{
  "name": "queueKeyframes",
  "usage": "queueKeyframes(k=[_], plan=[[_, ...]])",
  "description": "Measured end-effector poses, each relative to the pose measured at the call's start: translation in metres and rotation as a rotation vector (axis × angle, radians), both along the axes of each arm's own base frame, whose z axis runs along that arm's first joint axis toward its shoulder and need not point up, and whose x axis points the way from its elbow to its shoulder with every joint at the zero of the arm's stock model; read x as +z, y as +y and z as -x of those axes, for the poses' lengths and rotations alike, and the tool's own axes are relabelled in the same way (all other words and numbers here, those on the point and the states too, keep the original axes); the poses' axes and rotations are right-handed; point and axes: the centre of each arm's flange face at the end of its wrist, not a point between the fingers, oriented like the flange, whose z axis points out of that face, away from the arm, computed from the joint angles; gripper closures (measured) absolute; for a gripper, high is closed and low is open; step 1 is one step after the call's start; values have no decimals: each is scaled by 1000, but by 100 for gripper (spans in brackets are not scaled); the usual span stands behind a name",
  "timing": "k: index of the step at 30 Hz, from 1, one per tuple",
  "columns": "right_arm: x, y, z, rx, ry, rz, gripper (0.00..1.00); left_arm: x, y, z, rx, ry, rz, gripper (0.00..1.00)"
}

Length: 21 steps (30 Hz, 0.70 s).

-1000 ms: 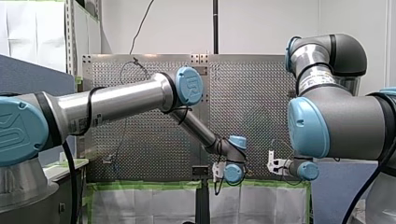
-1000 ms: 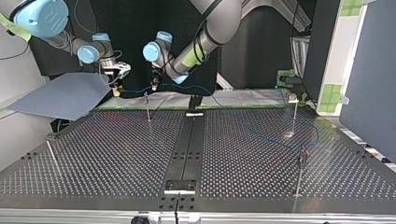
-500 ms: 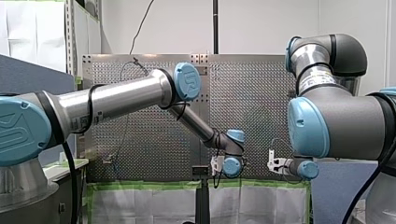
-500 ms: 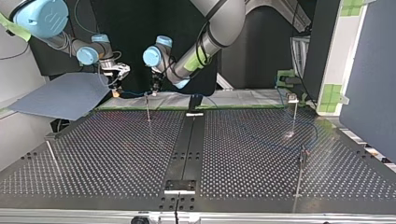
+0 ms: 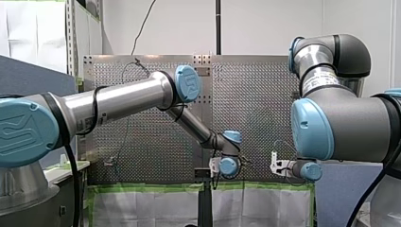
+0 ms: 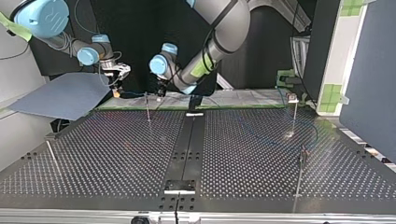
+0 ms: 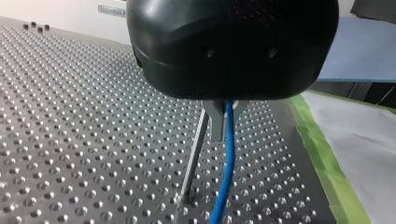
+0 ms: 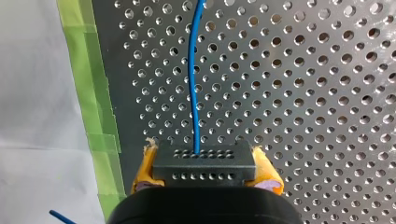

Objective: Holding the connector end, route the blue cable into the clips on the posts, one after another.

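Our right jaws pinch the black connector (image 8: 204,163), blue cable (image 8: 193,84) running straight ahead; our left jaws grip that cable beside a post (image 7: 194,158), above the perforated worktop (image 7: 70,116).

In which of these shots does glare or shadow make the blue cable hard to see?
Right wrist view: even light, cable plain against the table. Left wrist view: cable plain, under the dark left hand. Top view: the table shines and the cable is faint against it.
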Motion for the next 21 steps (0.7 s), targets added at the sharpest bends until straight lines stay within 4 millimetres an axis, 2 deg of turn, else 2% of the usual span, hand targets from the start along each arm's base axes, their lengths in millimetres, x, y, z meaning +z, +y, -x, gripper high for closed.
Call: queueKeyframes(k=[3, 8, 11, 21], plan=[[0, -1, 0, 0, 3, 1, 100, -7, 4, -3, -3, 11, -5, 100], [1, -2, 0, 0, 10, -4, 100, -35, 12, 1, -15, 53, -36, 100], [1, -3, 0, 0, 11, -5, 100, -41, 14, 1, -18, 61, -36, 100], [4, -8, 0, -1, 9, -3, 100, -26, 10, -19, -11, 34, 3, 100]])
